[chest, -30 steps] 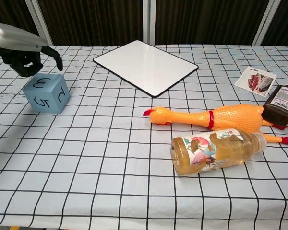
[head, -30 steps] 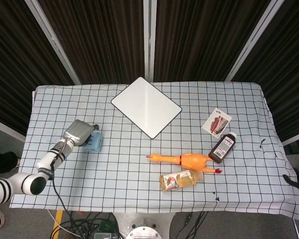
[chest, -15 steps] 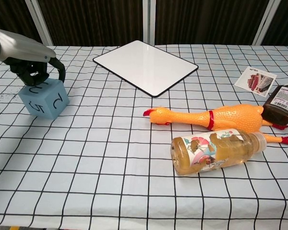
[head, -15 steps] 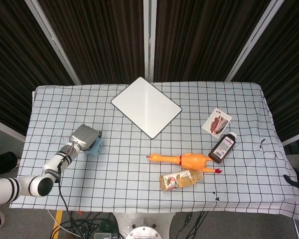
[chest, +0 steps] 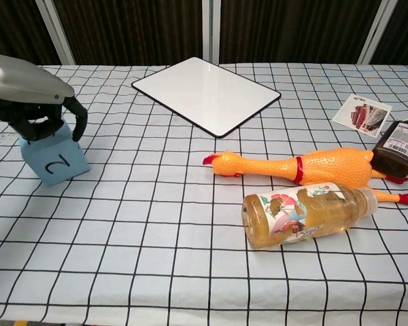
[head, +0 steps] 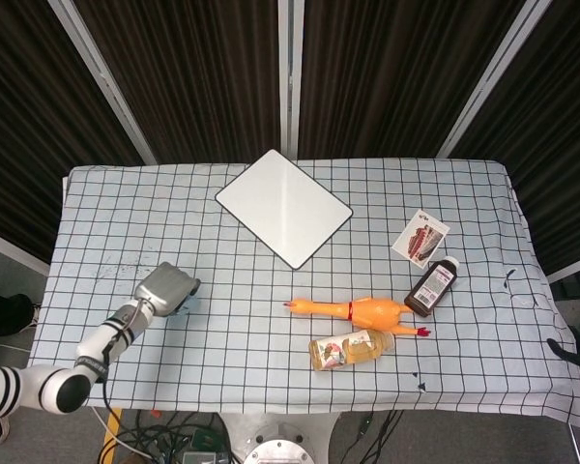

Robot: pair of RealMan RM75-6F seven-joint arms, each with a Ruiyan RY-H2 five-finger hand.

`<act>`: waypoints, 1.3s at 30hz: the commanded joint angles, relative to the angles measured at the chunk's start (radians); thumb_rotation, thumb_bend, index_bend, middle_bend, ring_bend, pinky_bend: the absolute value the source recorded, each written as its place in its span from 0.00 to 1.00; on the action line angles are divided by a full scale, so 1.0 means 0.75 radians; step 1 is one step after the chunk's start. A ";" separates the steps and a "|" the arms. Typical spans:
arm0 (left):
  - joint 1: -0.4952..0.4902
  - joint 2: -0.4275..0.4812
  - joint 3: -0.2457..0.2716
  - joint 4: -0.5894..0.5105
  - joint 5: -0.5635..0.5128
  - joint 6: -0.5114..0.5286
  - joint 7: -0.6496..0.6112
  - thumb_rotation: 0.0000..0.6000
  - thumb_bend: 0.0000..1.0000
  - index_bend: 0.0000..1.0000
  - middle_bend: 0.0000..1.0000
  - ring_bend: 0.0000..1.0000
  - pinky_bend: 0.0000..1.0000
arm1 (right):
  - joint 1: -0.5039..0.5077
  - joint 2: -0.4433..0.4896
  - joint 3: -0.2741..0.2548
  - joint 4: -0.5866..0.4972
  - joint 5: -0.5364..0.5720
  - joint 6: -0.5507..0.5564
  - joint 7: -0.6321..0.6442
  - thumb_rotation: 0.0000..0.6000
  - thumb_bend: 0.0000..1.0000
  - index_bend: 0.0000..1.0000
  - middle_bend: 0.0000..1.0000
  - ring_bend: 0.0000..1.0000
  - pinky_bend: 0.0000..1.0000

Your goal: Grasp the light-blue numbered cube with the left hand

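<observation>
Covering most of the light-blue numbered cube [head: 186,302] in the head view, the left robot hand [head: 164,288] shows its grey metallic shell. Chest view: black fingers [chest: 75,115] clamp the matte cube [chest: 54,159], resting on the checked worktop [chest: 190,272].

A: Backdrop?
B: Dark ribbed panels [head: 203,77] behind the table, split by pale metal struts [head: 288,72]; two struts slant outward, one runs straight up the middle.

A: Work surface?
B: One table [head: 483,377] under a white cloth with a black grid. The cloth hangs over the front edge, slightly wrinkled at the right.

A: Floor?
B: Grey floor [head: 14,266] at left. Black cables [head: 164,440] bunch below the front edge, beside a strip of yellow tape [head: 111,425].

A: Light?
B: Even, soft shadows.
</observation>
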 commanded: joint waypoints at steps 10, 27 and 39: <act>0.064 0.035 0.051 -0.091 0.097 0.076 0.004 1.00 0.71 0.39 0.81 0.85 0.75 | -0.002 0.005 -0.002 -0.017 -0.007 0.008 -0.017 1.00 0.05 0.00 0.00 0.00 0.00; 0.174 0.089 0.046 -0.183 0.234 0.194 -0.097 1.00 0.71 0.40 0.81 0.85 0.74 | -0.003 0.005 -0.004 -0.030 -0.018 0.019 -0.026 1.00 0.05 0.00 0.00 0.00 0.00; 0.830 0.006 0.112 0.050 0.610 1.019 -0.375 1.00 0.63 0.25 0.28 0.23 0.39 | -0.023 0.015 -0.033 -0.022 -0.071 0.040 0.037 1.00 0.05 0.00 0.00 0.00 0.00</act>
